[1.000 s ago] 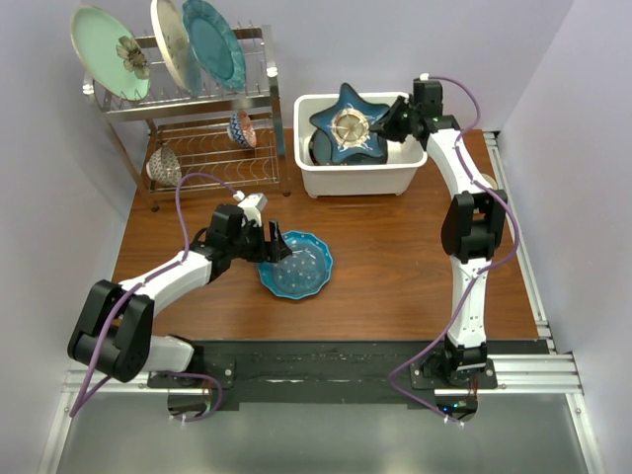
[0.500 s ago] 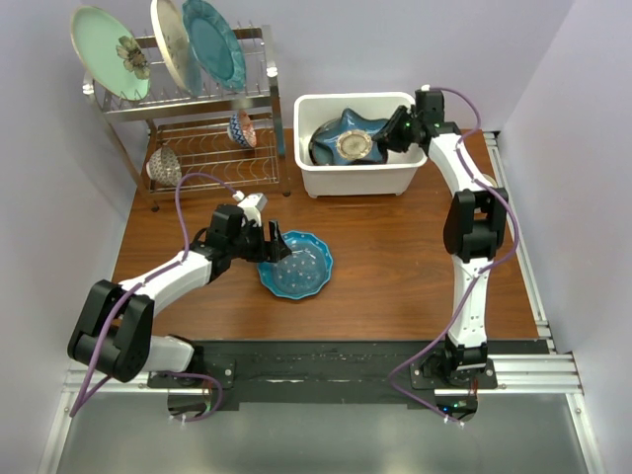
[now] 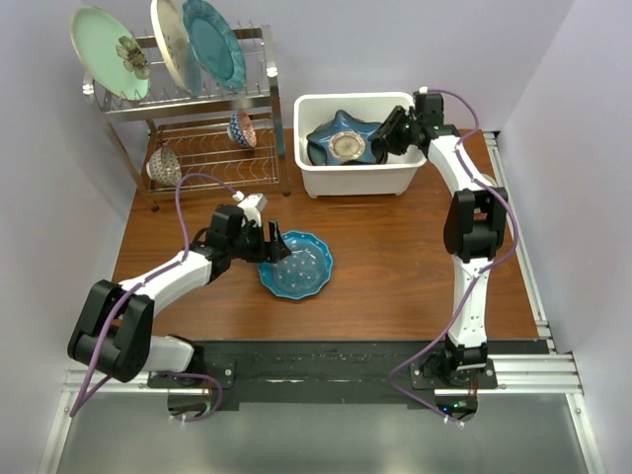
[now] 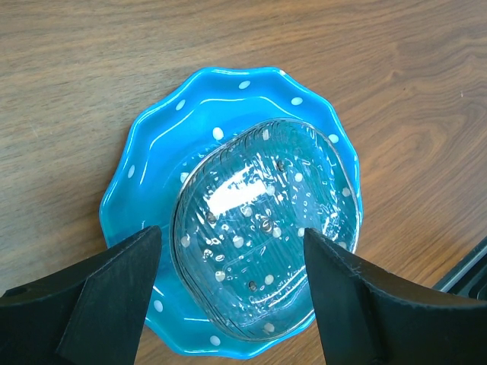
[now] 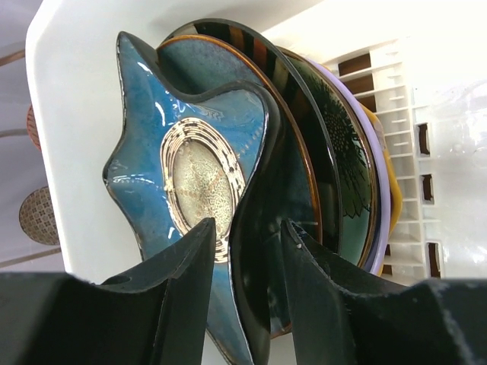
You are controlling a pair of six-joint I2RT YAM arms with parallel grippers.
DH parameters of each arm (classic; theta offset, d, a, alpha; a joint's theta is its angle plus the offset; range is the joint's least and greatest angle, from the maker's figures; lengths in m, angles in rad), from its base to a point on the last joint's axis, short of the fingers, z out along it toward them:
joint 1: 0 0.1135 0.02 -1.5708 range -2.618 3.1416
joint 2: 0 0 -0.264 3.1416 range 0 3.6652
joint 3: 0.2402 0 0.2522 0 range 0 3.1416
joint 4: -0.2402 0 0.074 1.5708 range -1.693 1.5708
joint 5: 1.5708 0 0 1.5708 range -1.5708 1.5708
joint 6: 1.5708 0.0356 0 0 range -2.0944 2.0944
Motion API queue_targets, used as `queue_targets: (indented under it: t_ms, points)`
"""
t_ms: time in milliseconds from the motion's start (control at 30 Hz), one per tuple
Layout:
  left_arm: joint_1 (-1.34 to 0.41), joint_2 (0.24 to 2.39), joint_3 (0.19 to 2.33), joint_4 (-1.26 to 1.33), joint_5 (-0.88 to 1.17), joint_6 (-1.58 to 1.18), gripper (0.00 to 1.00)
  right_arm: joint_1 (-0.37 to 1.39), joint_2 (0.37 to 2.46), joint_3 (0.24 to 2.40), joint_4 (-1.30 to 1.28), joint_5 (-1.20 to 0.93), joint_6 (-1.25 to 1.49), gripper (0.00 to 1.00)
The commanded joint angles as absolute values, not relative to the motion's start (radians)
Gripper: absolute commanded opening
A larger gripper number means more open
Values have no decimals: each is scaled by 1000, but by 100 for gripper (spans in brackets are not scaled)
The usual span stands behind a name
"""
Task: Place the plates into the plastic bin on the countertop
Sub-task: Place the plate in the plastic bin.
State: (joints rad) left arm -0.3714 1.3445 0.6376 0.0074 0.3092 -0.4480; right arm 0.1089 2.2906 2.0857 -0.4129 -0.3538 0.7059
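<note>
A: What is on the countertop (image 3: 415, 267)?
B: The plastic bin (image 3: 346, 180), with the star-shaped plate (image 3: 326, 138) leaning on a stack (image 5: 358, 190) inside; the blue scalloped plate (image 3: 306, 272) lies outside it.
A: Grippers?
B: The right gripper (image 5: 249, 228) is parted astride the star's rim, not clamping it; the left gripper (image 3: 276, 247) gapes empty over the blue plate.

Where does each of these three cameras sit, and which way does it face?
Top external: fixed above and behind, facing down at the countertop, dish rack and plastic bin; left arm and right arm show whole.
Left wrist: on the left arm, facing slantwise down at the blue scalloped plate; the left pincer shows its two fingers.
Right wrist: on the right arm, facing into the bin at the stacked plates; the right pincer straddles the star-shaped plate.
Shared: top and right wrist both see that star-shaped plate.
</note>
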Motion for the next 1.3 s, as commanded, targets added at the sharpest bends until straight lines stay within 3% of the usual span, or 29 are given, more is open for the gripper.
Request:
queue_targets:
  t_ms: [0,467,900,1267]
  points:
    - [-365,1321,664,15,298,-419,80,98,2200,2057,-350,-373,701,44]
    - [-365,1304,669,3,287,-419,79,95,1967,1951,-247,-460,716,51]
    - [-365,1325,663,3,276,-428,70,130,1628,1487,-190,-554,663,51]
    - [-367,1384,637,32,275,-440,62,253,1543,1220,-201,-548,592,52]
